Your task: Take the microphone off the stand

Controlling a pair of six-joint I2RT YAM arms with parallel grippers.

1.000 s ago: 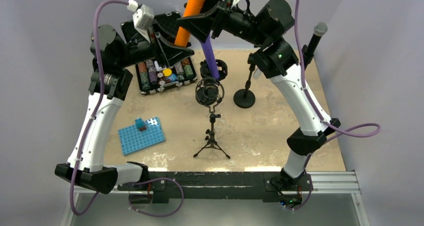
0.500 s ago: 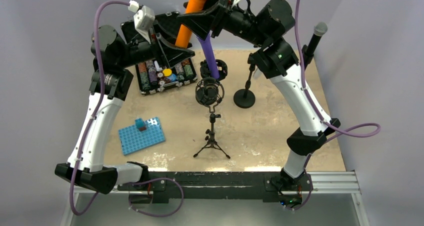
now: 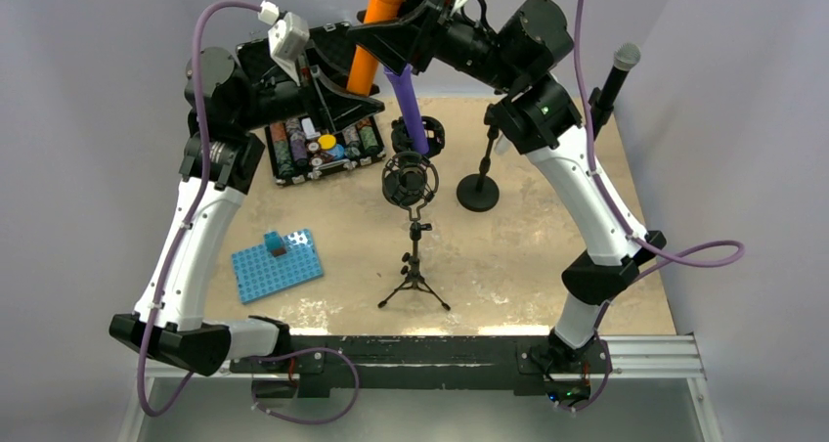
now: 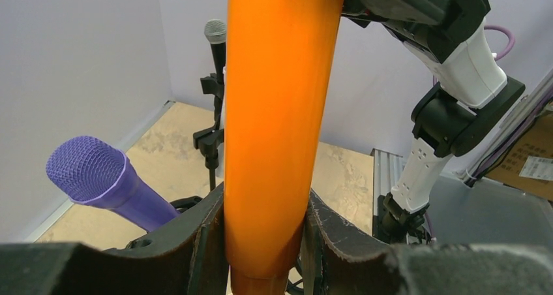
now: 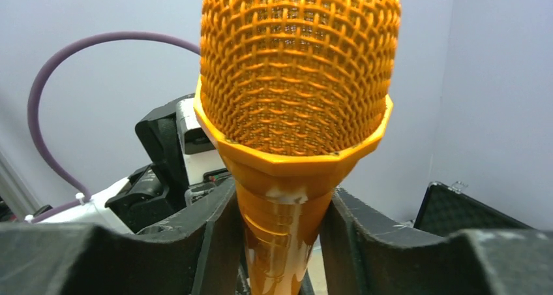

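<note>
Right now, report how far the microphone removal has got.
Done: the orange microphone hangs in the air, and the shock mount on the tripod stand looks empty. In hand: the left gripper clamps its body and the right gripper its neck, jaws shut on it. Left: probably carrying it away and setting it down. The purple microphone is not gripped.

- A tripod stand (image 3: pixel 414 266) stands mid-table.
- A round-base stand (image 3: pixel 478 193) is behind it, to the right.
- A grid plate (image 3: pixel 277 264) lies to its left.
- A case (image 3: pixel 313 144) sits at the back left.
- The microphone (image 4: pixel 267 112) is above the case, with the left gripper (image 4: pixel 264 243) lower on it than the right gripper (image 5: pixel 280 236).
</note>
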